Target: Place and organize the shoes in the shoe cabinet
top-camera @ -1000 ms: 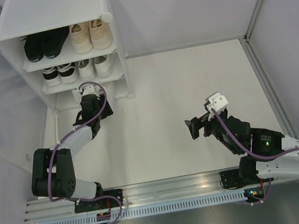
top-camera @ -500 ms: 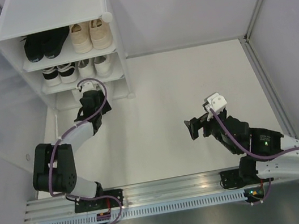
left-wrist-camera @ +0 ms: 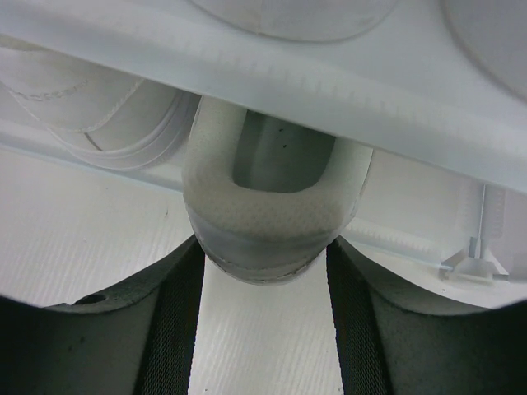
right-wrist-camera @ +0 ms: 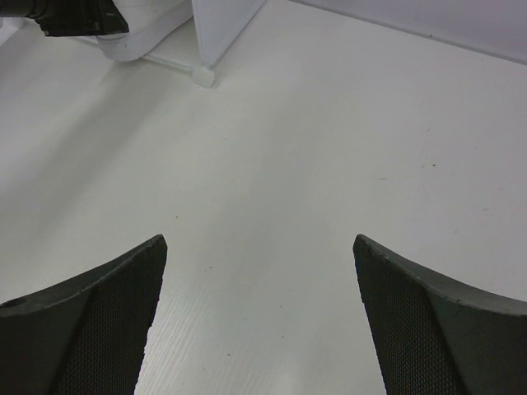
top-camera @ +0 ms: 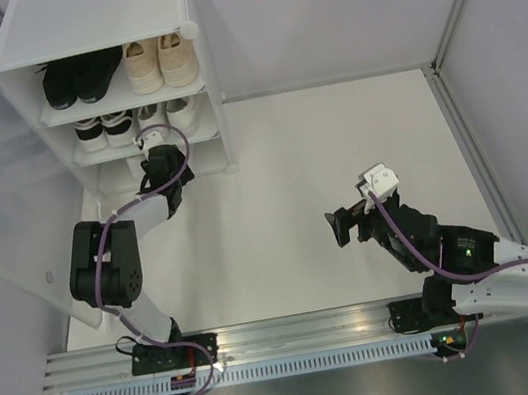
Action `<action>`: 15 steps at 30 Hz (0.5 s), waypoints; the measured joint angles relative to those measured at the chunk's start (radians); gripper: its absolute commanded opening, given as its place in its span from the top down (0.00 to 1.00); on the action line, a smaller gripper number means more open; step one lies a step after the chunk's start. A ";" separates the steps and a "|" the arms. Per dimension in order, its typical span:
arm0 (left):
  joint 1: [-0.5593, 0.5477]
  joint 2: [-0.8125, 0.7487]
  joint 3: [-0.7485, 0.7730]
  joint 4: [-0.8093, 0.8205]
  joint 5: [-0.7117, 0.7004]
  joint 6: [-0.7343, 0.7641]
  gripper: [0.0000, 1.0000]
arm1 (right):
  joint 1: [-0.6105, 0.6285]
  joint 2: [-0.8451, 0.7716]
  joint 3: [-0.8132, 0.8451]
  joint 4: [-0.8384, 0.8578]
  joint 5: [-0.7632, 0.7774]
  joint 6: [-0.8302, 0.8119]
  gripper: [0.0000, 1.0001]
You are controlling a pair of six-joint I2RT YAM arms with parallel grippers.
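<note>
Left pincer [left-wrist-camera: 262, 255] is reaching deeper toward the cabinet [top-camera: 93, 23], narrowing onto the white shoe [left-wrist-camera: 263, 210] heel; I am seating it on the bottom tier. Right pincer [right-wrist-camera: 257, 240] is idling wide, empty.

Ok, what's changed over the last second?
The left claw pushed forward toward the bottom tier of the shoe cabinet. It now straddles the heel of a white shoe, but a firm grip can't be confirmed. The right claw stayed put, open and empty. The shelved shoes did not move.
</note>
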 measured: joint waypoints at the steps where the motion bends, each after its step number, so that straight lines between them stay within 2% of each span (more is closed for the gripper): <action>1: 0.003 0.013 0.005 -0.002 0.008 0.000 0.80 | 0.000 0.002 0.000 0.000 0.000 0.000 0.02; 4: 0.005 0.024 0.021 -0.013 0.014 0.000 0.66 | 0.000 0.010 0.000 -0.001 0.000 0.000 0.02; 5: 0.008 0.026 0.027 -0.013 0.019 -0.002 0.57 | 0.000 0.014 0.000 -0.002 0.000 0.000 0.02; 10: 0.018 0.031 0.029 -0.016 0.039 -0.006 0.37 | 0.000 0.035 0.000 -0.002 0.000 0.000 0.02; 11: 0.018 0.029 0.029 -0.017 0.041 -0.008 0.29 | 0.000 0.040 0.000 -0.002 0.000 -0.001 0.02; 15: 0.028 0.001 0.014 -0.021 0.067 -0.047 0.21 | 0.000 0.043 0.000 -0.002 0.000 -0.002 0.02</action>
